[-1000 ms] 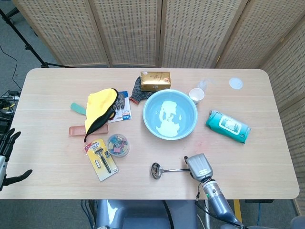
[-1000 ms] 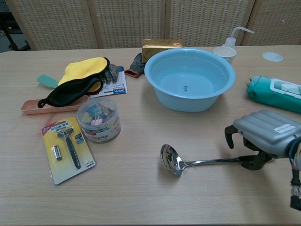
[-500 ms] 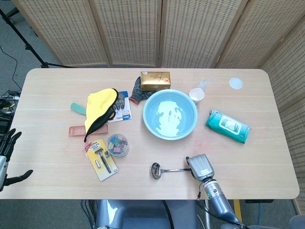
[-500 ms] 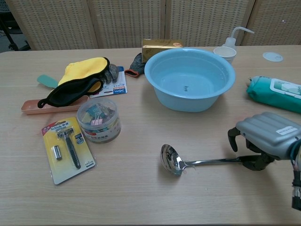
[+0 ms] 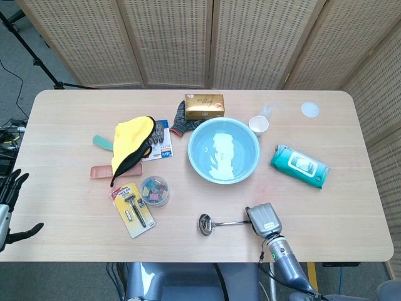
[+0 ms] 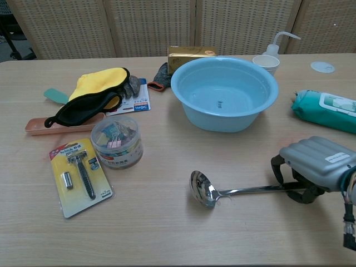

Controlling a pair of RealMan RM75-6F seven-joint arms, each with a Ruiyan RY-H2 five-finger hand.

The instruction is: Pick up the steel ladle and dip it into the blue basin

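Shiny steel ladle (image 6: 245,191) flat on the wooden table (image 6: 167,233), near the round blue plastic basin (image 6: 224,92). Right hand (image 6: 316,169) curled over the handle end, grasp unconfirmed; left hand (image 5: 7,210) idle, fingers spread. Best clamped firmly before lifting, bowl level.

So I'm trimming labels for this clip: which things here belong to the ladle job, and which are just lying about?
Job:
ladle
blue basin
right hand, at the ladle's handle end

Lying about:
razor pack
clip tub
yellow cloth
gold box
wipes pack
paper cup
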